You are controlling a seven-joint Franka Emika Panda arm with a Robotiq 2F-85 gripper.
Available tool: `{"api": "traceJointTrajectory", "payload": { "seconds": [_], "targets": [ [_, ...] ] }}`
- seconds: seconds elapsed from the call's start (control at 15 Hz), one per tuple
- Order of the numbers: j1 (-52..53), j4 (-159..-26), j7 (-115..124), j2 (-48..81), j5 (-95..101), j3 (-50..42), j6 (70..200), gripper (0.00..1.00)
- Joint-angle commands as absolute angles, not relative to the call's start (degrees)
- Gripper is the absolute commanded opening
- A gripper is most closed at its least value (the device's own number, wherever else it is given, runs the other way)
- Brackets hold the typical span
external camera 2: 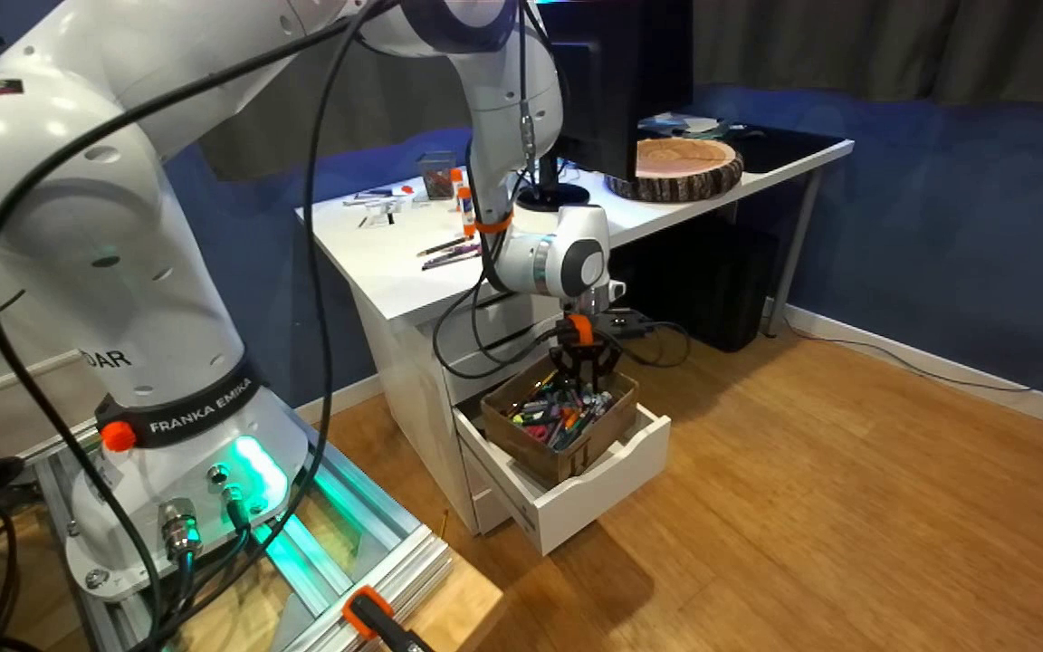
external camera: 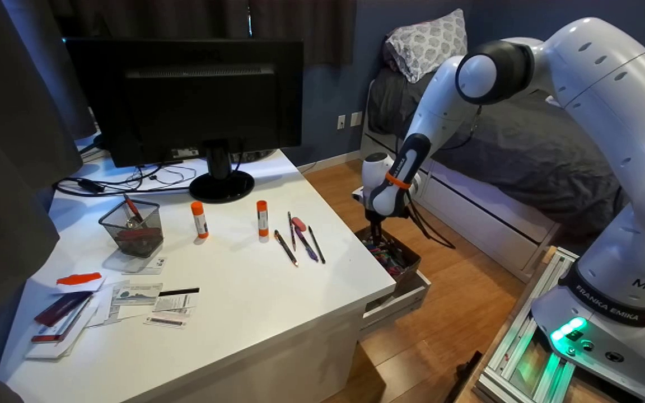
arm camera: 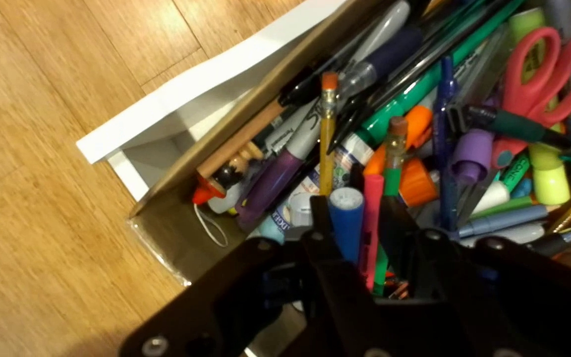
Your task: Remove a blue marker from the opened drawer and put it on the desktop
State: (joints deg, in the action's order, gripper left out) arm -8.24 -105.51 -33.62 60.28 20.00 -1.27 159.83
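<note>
The drawer is open and holds a brown box packed with pens and markers. In the wrist view a thick blue marker stands end-up among them. My gripper is down in the box, with the marker against its left finger. A pink pen lies beside the marker and fills the rest of the gap to the right finger; neither is gripped yet. A green pencil passes partly behind the right fingertip. The gripper also shows in both exterior views. The white desktop stands beside the drawer.
Several pens and two glue sticks stand or lie on the desktop. A mesh cup, cards and a monitor are there too. Pink scissors lie in the box. Cables hang by the wrist.
</note>
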Motion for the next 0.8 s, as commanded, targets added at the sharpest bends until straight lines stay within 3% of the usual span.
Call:
{"api": "traceJointTrajectory", "payload": {
  "seconds": [0.0, 0.73],
  "targets": [
    [-8.43, -103.07, -35.27, 62.62, 21.59, -1.08, 160.05, 0.33],
    [-8.69, -100.8, -38.64, 64.68, 21.23, -0.61, 159.87, 0.32]
  ]
}}
